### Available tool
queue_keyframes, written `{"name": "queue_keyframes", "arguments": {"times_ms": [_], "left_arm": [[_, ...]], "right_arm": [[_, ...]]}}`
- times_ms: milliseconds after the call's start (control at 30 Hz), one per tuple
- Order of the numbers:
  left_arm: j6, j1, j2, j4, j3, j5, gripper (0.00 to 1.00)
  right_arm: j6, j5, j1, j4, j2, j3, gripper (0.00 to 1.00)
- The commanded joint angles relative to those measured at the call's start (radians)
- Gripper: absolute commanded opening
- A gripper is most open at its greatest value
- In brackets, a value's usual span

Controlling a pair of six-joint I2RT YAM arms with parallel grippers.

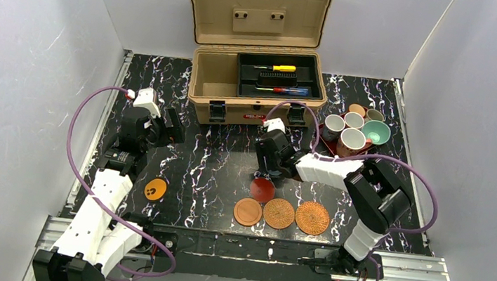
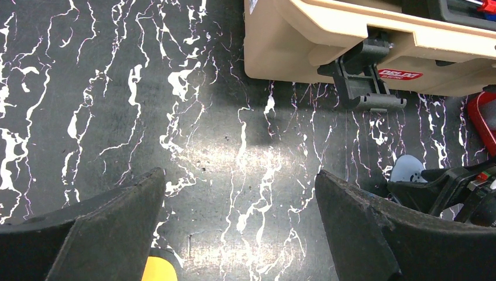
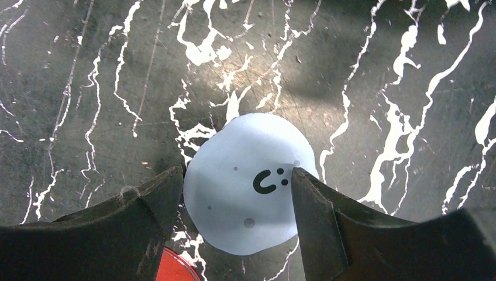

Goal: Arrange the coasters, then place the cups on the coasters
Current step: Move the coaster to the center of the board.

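Near desk edge, on the near side of the right claw [image 3: 237, 171]: three coasters in a row, touching or nearly so. They are a smooth brown coaster [image 1: 247, 212], then two woven coasters [image 1: 279, 213] and [image 1: 312, 218].
Red coaster [image 1: 262, 190] sits just behind the brown one, right at the near side of the right claw.
Right claw points down at the desk [image 1: 214, 172] with its jaws well apart, straddling the blue-grey coaster [image 3: 234, 216]. That coaster lies flat between the fingers. One finger [image 3: 327, 222] overlaps its rim and the other sits at the opposite rim. Not clamped, nothing lifted.
Left claw [image 2: 240, 174] is over the left side of the desk, jaws spread wide with nothing in them, only bare desk between the fingers.
Orange coaster with black marks [image 1: 155, 188] lies just near of the left claw, well apart from the row.
Beyond the right claw, to its right: dark red tray [image 2: 481, 117] holding all six cups [image 1: 353, 138], bunched together, none on a coaster.
Far side, straight beyond both claws: tan toolbox [image 1: 260, 14], lid up, screwdrivers [image 1: 279, 67] in its insert.
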Motion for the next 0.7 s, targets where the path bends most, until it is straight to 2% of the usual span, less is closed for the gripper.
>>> {"name": "queue_keyframes", "arguments": {"times_ms": [0,167,300,533,667], "left_arm": [[-0.003,0.002,0.001,-0.005,0.021,0.007,0.98],[-0.002,0.003,0.001,-0.007,0.021,0.004,0.98],[-0.004,0.001,0.000,-0.008,0.021,0.007,0.98],[-0.008,0.002,0.000,-0.007,0.021,0.010,0.98],[-0.005,0.001,-0.001,-0.007,0.021,0.009,0.98]], "right_arm": [[0.023,0.060,-0.004,-0.098,-0.020,-0.047,0.75],[0.057,0.074,-0.006,-0.113,-0.055,-0.084,0.74],[0.063,0.024,-0.007,-0.098,-0.111,-0.120,0.75],[0.022,-0.035,-0.007,-0.077,-0.191,-0.065,0.86],[-0.010,-0.045,-0.008,-0.021,-0.168,-0.009,0.92]]}}
